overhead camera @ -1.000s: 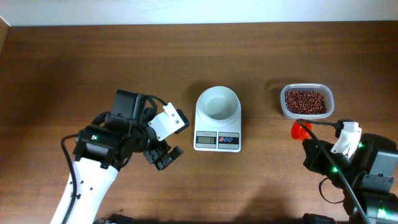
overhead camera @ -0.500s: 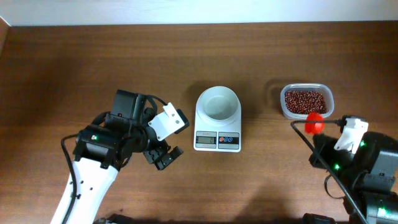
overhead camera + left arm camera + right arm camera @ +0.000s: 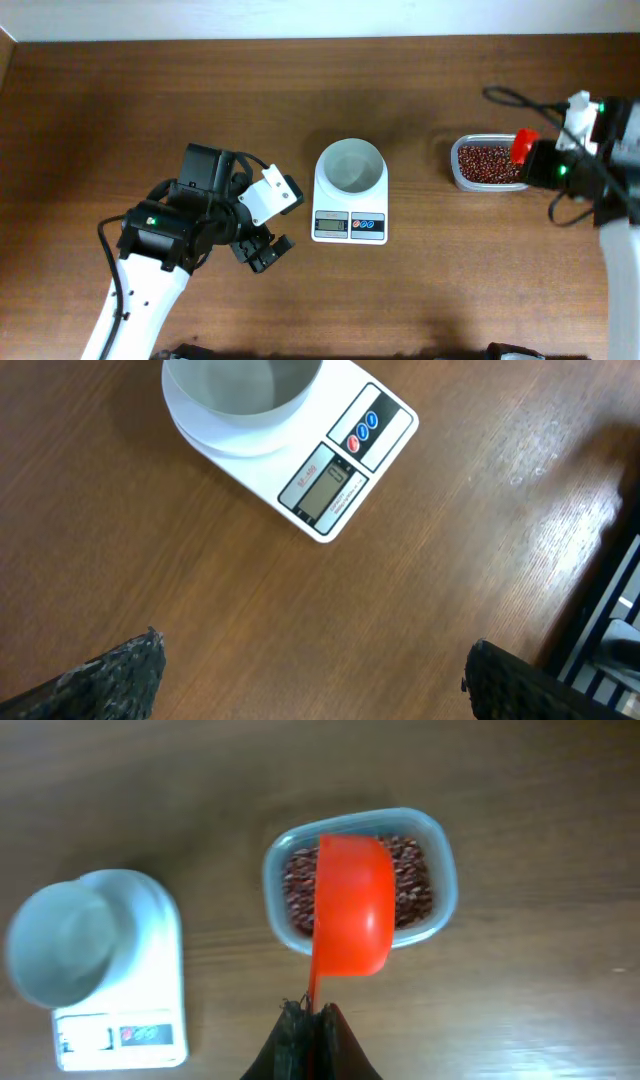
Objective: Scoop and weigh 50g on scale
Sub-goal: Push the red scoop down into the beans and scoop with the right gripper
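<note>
The white scale [image 3: 349,226] stands mid-table with an empty round white bowl [image 3: 350,165] on top; the left wrist view shows it too, the scale [image 3: 335,475] and bowl [image 3: 240,390]. Dark red-brown beans [image 3: 488,164] fill a clear tub [image 3: 455,175] to its right. My right gripper [image 3: 310,1012] is shut on the thin handle of a red scoop [image 3: 352,915], whose cup hangs over the beans [image 3: 418,890]. Overhead, the scoop [image 3: 522,146] sits at the tub's right end. My left gripper [image 3: 315,680] stands wide open over bare wood, left of the scale, holding nothing.
The table is brown wood with a pale wall along its far edge [image 3: 300,20]. A black cable [image 3: 520,100] loops from the right arm above the tub. The left arm's body [image 3: 170,235] lies left of the scale.
The right arm has swung from the table's front right up to the tub, carrying the red scoop over the beans. The left arm has not moved.
</note>
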`<state>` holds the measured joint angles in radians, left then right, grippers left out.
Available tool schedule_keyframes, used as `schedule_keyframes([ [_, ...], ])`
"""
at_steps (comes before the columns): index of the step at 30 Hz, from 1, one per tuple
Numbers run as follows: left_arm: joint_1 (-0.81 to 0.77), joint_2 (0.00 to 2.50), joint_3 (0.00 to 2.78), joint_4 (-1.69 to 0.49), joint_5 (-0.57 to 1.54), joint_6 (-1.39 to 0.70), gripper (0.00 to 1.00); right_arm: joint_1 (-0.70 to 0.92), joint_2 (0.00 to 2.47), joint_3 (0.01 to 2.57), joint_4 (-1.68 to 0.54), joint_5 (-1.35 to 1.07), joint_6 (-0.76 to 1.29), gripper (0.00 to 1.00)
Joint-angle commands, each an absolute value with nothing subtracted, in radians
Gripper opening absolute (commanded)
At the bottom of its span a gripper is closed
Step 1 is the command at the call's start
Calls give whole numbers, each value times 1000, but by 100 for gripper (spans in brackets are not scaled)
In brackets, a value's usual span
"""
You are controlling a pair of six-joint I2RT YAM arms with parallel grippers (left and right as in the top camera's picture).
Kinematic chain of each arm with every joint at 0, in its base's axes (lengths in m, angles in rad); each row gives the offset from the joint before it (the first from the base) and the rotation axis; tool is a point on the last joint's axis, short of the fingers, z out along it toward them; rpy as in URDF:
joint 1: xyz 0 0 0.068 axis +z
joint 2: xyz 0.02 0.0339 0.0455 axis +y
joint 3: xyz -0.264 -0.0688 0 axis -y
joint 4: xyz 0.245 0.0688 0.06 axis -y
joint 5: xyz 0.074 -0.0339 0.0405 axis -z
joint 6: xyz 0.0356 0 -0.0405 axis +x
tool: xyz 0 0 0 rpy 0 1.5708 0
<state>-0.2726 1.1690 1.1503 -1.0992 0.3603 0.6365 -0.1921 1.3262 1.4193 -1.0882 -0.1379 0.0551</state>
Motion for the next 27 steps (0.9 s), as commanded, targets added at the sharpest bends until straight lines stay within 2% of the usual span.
schedule_keyframes([
  [1,-268,1165,1167,-1098,378,652,99,-197,1428,1493,-1130,-62,-31,4],
  [12,-268,1165,1167,-1098,378,652,99,-196,1661,1493,-1105,71,-35,4],
  [27,-268,1165,1167,-1098,378,652,99,-196,1784,1491,-1050,110,-75,4],
])
